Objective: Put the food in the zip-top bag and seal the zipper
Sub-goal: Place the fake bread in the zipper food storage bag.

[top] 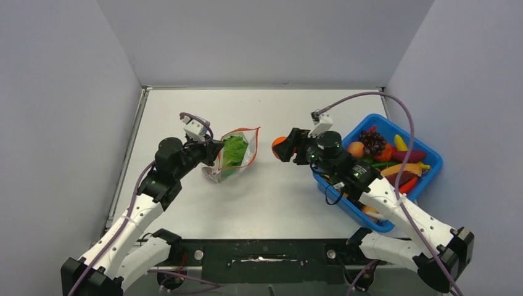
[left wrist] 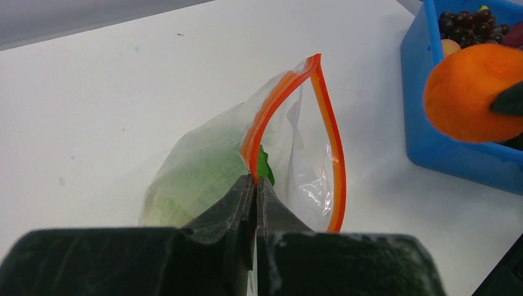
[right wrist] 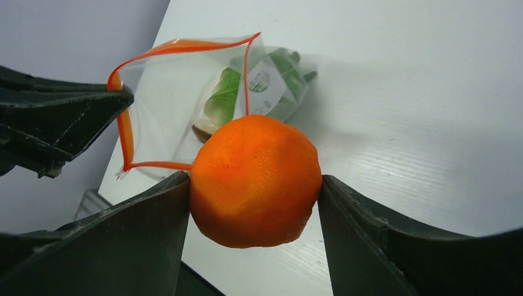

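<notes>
White label on or in zip-top bag — green logo, illegible.

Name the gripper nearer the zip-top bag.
Left. The left gripper pinches the zipper of the zip-top bag; the right gripper, holding the orange, sits apart beside its mouth.

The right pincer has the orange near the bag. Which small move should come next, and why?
Probably ease the orange forward into the open mouth of the bag. The right pincer grips it just short of the zipper strip, while the left pincer pinches one edge, holding the mouth open toward it. Lettuce is already inside.
</notes>
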### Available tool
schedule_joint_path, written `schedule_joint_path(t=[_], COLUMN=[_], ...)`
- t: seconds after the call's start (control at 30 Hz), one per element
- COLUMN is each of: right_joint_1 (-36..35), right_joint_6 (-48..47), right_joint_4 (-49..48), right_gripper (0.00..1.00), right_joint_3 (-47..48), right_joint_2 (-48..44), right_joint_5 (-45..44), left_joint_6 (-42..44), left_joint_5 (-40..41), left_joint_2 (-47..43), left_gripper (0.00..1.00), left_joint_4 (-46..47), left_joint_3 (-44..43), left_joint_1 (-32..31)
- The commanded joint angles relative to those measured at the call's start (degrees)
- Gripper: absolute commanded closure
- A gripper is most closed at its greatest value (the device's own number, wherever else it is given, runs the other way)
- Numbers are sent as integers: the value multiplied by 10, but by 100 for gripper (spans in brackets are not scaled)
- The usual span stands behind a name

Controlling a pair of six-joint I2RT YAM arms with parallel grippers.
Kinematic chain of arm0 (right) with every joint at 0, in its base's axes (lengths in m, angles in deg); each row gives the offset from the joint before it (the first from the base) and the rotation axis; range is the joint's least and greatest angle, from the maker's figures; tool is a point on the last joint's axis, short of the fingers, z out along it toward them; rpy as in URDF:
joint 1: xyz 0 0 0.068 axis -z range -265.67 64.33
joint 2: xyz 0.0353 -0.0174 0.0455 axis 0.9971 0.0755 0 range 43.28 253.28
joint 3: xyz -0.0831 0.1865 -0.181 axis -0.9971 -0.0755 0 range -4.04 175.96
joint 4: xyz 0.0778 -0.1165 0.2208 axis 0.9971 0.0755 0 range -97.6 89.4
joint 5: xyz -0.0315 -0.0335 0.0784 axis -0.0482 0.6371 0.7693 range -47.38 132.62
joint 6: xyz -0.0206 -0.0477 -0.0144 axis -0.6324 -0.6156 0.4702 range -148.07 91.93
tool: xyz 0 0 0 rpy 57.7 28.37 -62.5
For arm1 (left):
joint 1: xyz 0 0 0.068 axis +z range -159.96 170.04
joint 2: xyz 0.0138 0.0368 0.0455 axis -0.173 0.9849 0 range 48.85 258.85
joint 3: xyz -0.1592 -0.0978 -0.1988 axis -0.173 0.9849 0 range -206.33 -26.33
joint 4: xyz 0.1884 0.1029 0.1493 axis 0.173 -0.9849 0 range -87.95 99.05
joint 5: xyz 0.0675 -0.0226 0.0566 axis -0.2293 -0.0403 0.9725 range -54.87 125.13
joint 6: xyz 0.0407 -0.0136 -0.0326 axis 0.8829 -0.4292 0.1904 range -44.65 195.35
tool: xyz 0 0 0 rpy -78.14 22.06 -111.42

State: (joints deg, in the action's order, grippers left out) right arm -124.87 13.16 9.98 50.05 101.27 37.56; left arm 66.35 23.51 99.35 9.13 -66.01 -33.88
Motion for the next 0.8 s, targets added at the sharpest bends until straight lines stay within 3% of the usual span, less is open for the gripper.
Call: schedule_joint_path(t=[0.0,0.5,0.77], right_joint_1=[-50,-92,-98], right_joint_6=[28,109,131], right_joint_4=[-108,-268,-238], right_gripper=[40,40,39], right_joint_3=[20,51,99], right_joint_2=[58,207,257], right_joint_5=[-4,37,18], left_joint_6=[-23,-38,-37], left_joint_5=[-16,-12,-23], left_joint_2=[-12,-33,-45], left_gripper=[100,100,100], left_joint_4=[30,26,28], left_joint_3=[-18,-10,4], left_joint_1=[-2,-2,-2])
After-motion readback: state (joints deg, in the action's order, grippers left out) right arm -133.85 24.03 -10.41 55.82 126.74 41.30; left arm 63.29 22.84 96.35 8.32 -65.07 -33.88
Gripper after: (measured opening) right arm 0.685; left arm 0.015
